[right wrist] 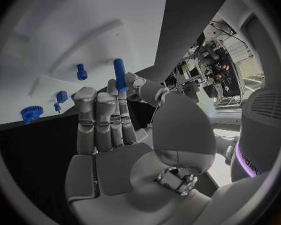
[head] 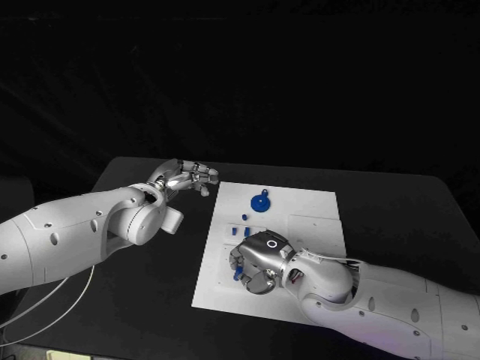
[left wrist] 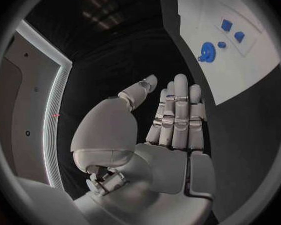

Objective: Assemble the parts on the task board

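Black table (head: 413, 210), dark unlit backdrop behind it — cluttered, brightly lit room (right wrist: 209, 70) off to one side

My left arm reaches in from the side, and my left hand (head: 186, 177) hangs over the dark surface (head: 142, 176) just off the task board's (head: 305, 206) far corner, fingers (left wrist: 178, 115) straight and close together, thumb standing apart, nothing in it. My right arm bends in over the board's near part; my right hand (head: 256, 262) pinches a blue peg (right wrist: 120, 75) upright between thumb and fingertips.
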Tool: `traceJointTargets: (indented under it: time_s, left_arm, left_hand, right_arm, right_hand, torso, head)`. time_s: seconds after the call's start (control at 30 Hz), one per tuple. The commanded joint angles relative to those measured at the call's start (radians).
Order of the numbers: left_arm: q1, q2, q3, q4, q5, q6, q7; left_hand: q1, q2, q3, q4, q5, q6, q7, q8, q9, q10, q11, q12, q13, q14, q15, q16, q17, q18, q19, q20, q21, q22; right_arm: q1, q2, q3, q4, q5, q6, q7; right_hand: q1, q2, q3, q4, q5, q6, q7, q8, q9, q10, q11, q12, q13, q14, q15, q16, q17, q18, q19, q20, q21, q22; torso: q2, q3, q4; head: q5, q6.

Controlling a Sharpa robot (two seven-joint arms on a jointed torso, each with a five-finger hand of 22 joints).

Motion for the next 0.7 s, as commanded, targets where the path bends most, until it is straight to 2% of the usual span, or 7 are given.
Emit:
traceJointTargets:
  time_s: [0.03,0.43,0.53,0.7]
  left_arm:
    - [0.001,0.001,0.001,0.001,0.006,0.003,0.006]
    - [0.0,0.001,0.001,0.001,0.006,0.004,0.006]
    - [0.0,0.0,0.001,0.001,0.006,0.004,0.006]
    - [0.0,0.0,0.001,0.001,0.006,0.003,0.006]
  left_hand:
    - [-0.005,0.009,-0.002,0.004,-0.001,-0.007,-0.003,0.007,-0.001,-0.006,0.005,-0.004,0.001,0.006,-0.001,-0.005,0.001,0.011,0.007,0.002,-0.004,0.001]
    - [-0.005,0.009,-0.002,0.004,-0.001,-0.007,-0.003,0.007,-0.002,-0.006,0.005,-0.004,0.001,0.006,-0.001,-0.006,0.002,0.011,0.007,0.002,-0.005,0.001]
    - [-0.006,0.009,-0.002,0.004,-0.001,-0.007,-0.003,0.007,-0.002,-0.006,0.005,-0.004,0.001,0.006,-0.001,-0.006,0.003,0.011,0.007,0.002,-0.005,0.001]
    - [-0.006,0.009,-0.002,0.004,-0.001,-0.007,-0.003,0.007,-0.002,-0.006,0.005,-0.004,0.001,0.006,-0.001,-0.007,0.003,0.011,0.007,0.002,-0.005,0.002]
  right_arm:
    - [-0.001,-0.001,0.0,0.004,-0.03,-0.018,-0.01]
    - [-0.001,-0.003,0.0,-0.003,-0.058,-0.002,-0.026]
    - [-0.001,-0.002,0.0,-0.007,-0.066,0.031,-0.035]
    - [-0.001,-0.002,0.0,-0.01,-0.066,0.052,-0.036]
  right_hand:
    - [0.007,0.008,0.003,-0.004,0.002,0.007,-0.001,0.004,0.002,0.031,-0.008,0.005,0.001,-0.004,-0.011,0.005,0.001,0.1,-0.003,-0.007,0.006,0.018]
    - [0.007,0.008,0.004,-0.006,0.002,0.007,-0.001,0.004,0.002,0.031,-0.008,0.005,0.004,-0.003,-0.011,0.005,0.001,0.1,-0.002,-0.008,0.006,0.018]
    - [0.007,0.008,0.004,-0.006,0.002,0.008,-0.001,0.004,0.003,0.031,-0.008,0.005,0.004,-0.003,-0.011,0.006,0.002,0.1,-0.002,-0.008,0.007,0.018]
    - [0.007,0.008,0.004,-0.006,0.002,0.008,-0.001,0.003,0.003,0.031,-0.008,0.005,0.005,-0.003,-0.011,0.006,0.002,0.1,-0.001,-0.008,0.007,0.018]
  torso:
    - [0.0,0.0,0.0]
    - [0.0,-0.001,0.0004]
    - [0.0,-0.0012,0.0002]
    - [0.0,-0.0016,0.0012]
  head:
    - [0.001,-0.001]
    - [0.003,-0.003]
    - [0.003,-0.003]
    - [0.004,-0.006]
